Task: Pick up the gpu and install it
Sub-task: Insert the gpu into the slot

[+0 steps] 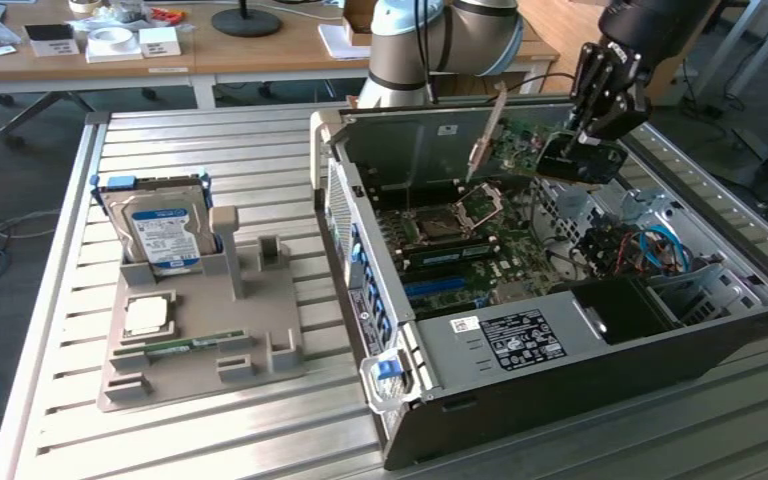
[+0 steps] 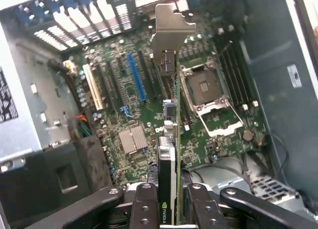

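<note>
1. The gpu (image 1: 564,158) hangs on its edge over the open case (image 1: 651,380). Its metal end points to the exterior view's left.
2. Your hand (image 1: 595,132) is clamped on the card's other end, one finger on each flat side.
3. It looks light, thin and stiff, but easy to break. Hold the flat faces, not the tiny parts.
4. The bottom edge and its slot are hard to see.
</note>
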